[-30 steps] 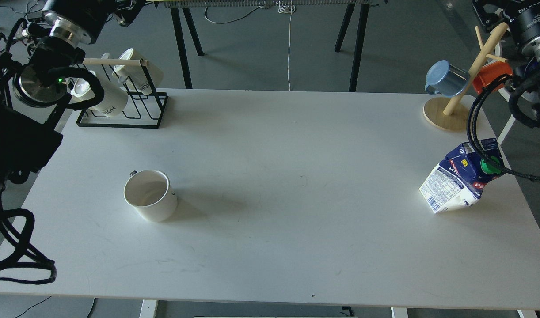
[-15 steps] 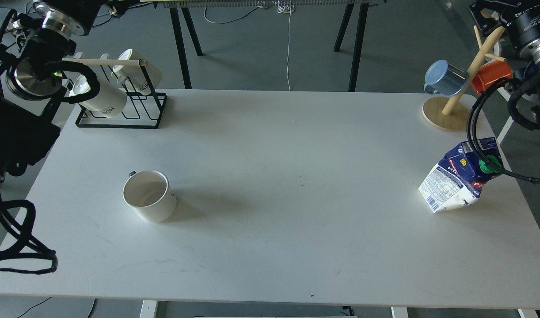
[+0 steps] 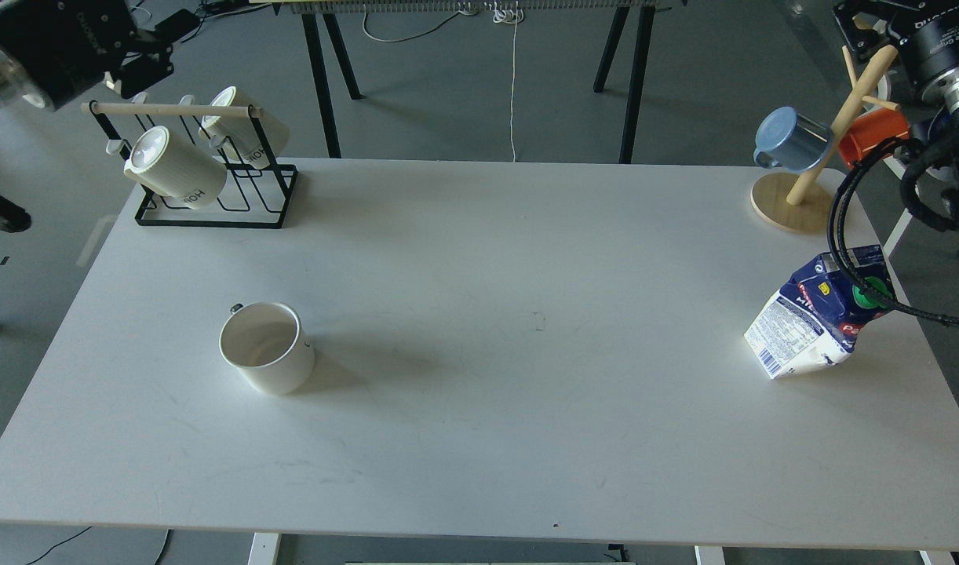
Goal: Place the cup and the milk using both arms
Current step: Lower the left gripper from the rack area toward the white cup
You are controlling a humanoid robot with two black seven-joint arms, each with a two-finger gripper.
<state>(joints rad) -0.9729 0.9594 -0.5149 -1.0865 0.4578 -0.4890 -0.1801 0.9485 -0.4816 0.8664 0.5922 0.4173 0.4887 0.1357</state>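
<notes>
The cup (image 3: 267,348) is stood upright on the desk (image 3: 479,439), left of centre. The milk carton (image 3: 821,323) is upright near the right edge, well apart from it. Neither tool's opening can be determined; both arms are seen only at the upper corners.

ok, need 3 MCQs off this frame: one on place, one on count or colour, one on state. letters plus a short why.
1. Where does the milk carton stand on the table?
A. near the right edge
B. dead centre
C. beside the black rack

2. How many white mugs hang on the black rack?
A. none
B. two
C. four

3. How does the white cup sit?
A. tipped on its side
B. upside down
C. upright, mouth up

Answers:
1 A, the carton is at the right edge, below the wooden mug tree.
2 B, two mugs hang from its wooden bar.
3 C, its open rim and inside face the camera.
</notes>
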